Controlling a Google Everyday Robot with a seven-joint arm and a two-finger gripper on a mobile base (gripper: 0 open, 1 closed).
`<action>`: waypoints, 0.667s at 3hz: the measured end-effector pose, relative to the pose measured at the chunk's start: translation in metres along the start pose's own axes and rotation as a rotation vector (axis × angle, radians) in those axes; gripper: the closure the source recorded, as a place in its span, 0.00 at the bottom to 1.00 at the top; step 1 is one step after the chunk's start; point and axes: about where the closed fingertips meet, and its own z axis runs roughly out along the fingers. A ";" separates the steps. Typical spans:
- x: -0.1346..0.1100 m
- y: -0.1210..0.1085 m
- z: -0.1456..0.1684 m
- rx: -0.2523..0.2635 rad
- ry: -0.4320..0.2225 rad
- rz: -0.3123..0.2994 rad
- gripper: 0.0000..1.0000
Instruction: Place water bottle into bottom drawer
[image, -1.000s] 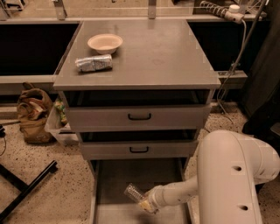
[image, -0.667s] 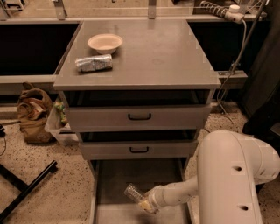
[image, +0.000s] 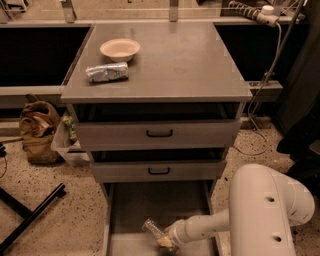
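Near end of the bottom drawer (image: 150, 202): it is standing pulled out toward us with its grey floor showing, and the gripper (image: 164, 241) is hanging low over that near stretch.
Gripper: it is clamping down on the water bottle (image: 152, 229), grasping it by one end.
Water bottle: it is sticking out of the grip up and to the left, tilted, inside the drawer's outline; whether it is touching the floor I cannot tell.
Arm (image: 215, 227): white and reaching in from the near right, its bulky body filling that corner.
Upper drawers: the top drawer (image: 159, 134) and the middle drawer (image: 159, 171) are both showing black handles, each sitting slightly out.
Cabinet top (image: 190, 65): a pale bowl (image: 120, 49) is resting at the far left, and a silvery packet (image: 107, 72) is lying just near of it.
Floor, left: a brown bag (image: 36, 131) is slumping beside the cabinet.
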 end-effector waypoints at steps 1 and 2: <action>0.013 -0.001 0.020 -0.032 -0.013 0.033 1.00; 0.015 -0.003 0.023 -0.035 -0.013 0.042 0.95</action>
